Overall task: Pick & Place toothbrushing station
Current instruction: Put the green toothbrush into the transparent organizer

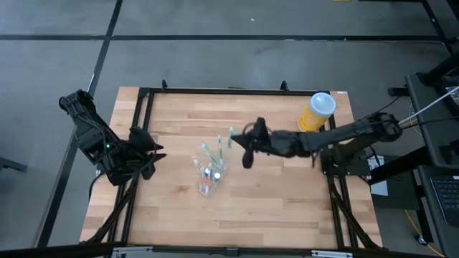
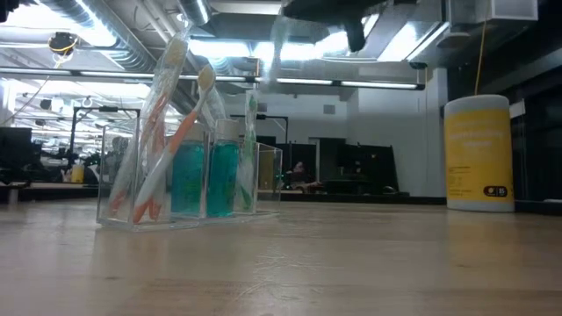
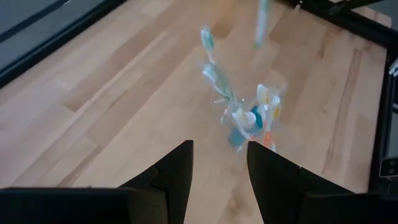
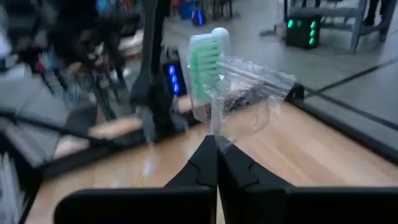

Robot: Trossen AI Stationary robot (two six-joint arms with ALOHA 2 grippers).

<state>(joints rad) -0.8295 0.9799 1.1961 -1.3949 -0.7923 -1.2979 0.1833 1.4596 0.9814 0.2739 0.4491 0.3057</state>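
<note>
Centre frame in the high view, the right gripper [image 1: 239, 140] pinches a green-bristled toothbrush [image 4: 205, 65] just right of the clear holder [image 1: 208, 174], so I'd keep it upright and lower slowly into a free slot; the left gripper [image 3: 219, 169] waits spread at left.

— How is the light?
— Bright and even from ceiling strips [image 2: 263, 44], which glare in the low view. Shadows on the table [image 1: 272, 201] are faint and soft.
— Anything blurred?
— The right wrist view is smeared across its background, but the wrapped toothbrush [image 4: 208, 68] there looks fairly sharp. In the left wrist view the clear holder [image 3: 252, 118] is hazy too.
</note>
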